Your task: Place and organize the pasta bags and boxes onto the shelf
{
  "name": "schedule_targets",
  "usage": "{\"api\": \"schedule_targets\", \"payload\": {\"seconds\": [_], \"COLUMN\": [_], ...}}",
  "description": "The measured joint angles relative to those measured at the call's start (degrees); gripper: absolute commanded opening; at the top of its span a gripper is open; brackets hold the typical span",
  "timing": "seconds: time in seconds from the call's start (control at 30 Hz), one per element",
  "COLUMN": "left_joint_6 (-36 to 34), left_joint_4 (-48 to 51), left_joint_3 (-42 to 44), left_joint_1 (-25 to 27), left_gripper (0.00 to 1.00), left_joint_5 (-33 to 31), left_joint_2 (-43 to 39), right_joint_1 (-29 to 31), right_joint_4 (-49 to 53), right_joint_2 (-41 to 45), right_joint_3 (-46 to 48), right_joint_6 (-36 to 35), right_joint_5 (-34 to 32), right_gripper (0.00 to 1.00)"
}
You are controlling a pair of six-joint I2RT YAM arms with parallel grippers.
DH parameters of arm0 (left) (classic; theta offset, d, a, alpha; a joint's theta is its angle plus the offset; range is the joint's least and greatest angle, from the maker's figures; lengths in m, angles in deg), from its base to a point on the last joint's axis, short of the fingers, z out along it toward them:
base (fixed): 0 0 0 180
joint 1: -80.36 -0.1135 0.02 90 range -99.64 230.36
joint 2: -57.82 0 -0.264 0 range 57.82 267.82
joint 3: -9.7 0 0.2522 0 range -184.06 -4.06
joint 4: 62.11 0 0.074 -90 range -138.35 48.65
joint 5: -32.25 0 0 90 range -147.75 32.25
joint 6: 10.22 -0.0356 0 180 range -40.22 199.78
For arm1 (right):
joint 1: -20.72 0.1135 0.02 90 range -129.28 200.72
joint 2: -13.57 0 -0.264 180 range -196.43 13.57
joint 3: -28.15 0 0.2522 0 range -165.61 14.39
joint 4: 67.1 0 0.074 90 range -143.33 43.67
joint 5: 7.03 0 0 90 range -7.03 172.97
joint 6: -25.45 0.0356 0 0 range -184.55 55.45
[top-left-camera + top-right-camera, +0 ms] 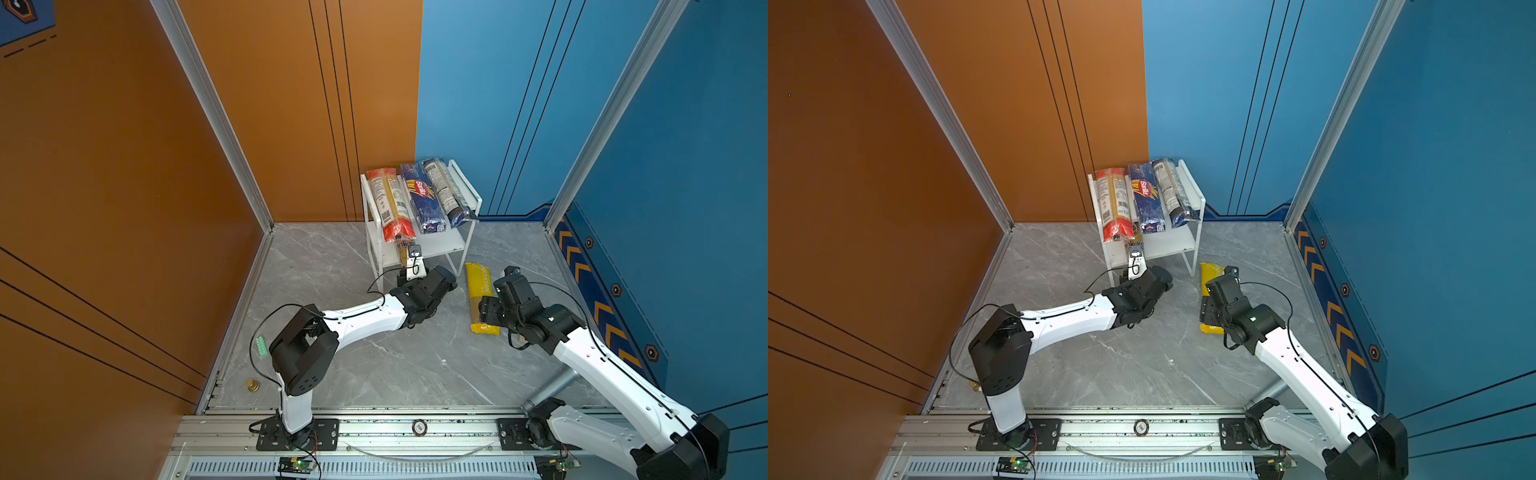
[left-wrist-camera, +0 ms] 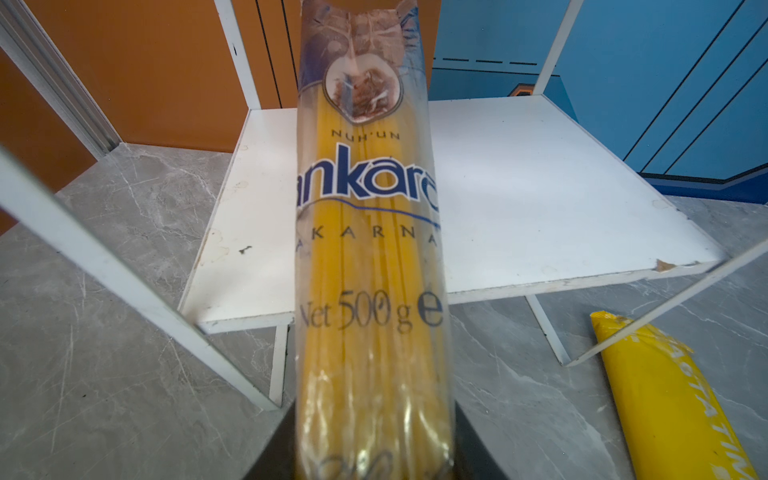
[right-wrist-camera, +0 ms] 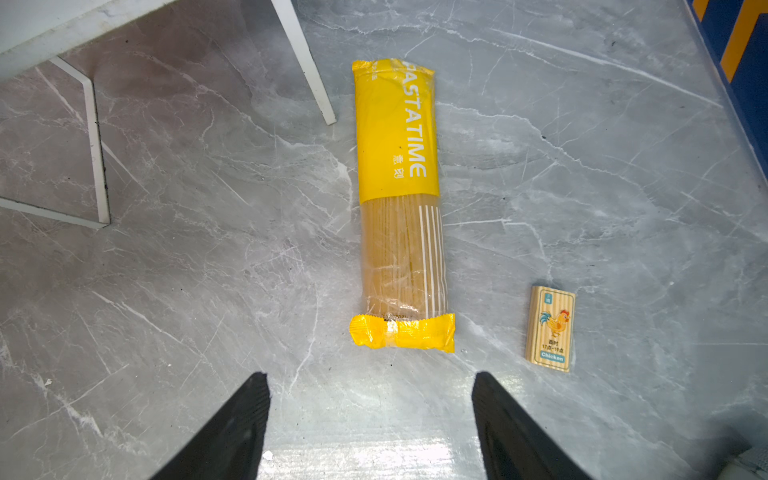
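The shelf's [image 1: 436,246] top board carries 3 packs side by side: red-ended pack [image 1: 390,203], Barilla pack [image 1: 422,195] and dark-blue-labelled pack [image 1: 446,191]. The left gripper [image 2: 374,457] clamps the Ankara pack [image 2: 370,257], which reaches over the bare lower board and is mostly hidden in both top views. The yellow pack [image 3: 399,137] lies on the desk [image 3: 166,291] beside a shelf leg, with the right gripper [image 3: 370,415] wide near its end.
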Motion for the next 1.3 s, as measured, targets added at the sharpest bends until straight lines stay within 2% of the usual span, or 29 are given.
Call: {"api": "schedule_targets", "payload": {"seconds": [0.23,0.33,0.57,1.3], "left_joint_6": [0.0,0.02,0.39,0.42], "left_joint_4": [0.0,0.0,-1.81,-2.23], "left_joint_3": [0.0,0.0,-0.85,-0.85], "left_joint_1": [0.0,0.0,0.0,0.0], "left_gripper": [0.39,0.48,0.54,0.6], "left_joint_5": [0.0,0.02,-2.23,-2.84], "left_joint_2": [0.02,0.0,0.0,0.0], "right_joint_1": [0.0,0.0,0.0,0.0], "right_joint_4": [0.0,0.0,0.02,0.44], "right_joint_2": [0.0,0.0,0.0,0.0], "right_joint_3": [0.0,0.0,0.0,0.0], "right_joint_6": [0.0,0.0,0.0,0.0], "right_joint_5": [0.0,0.0,0.0,0.0], "right_gripper": [0.76,0.76,0.76,0.77]}}
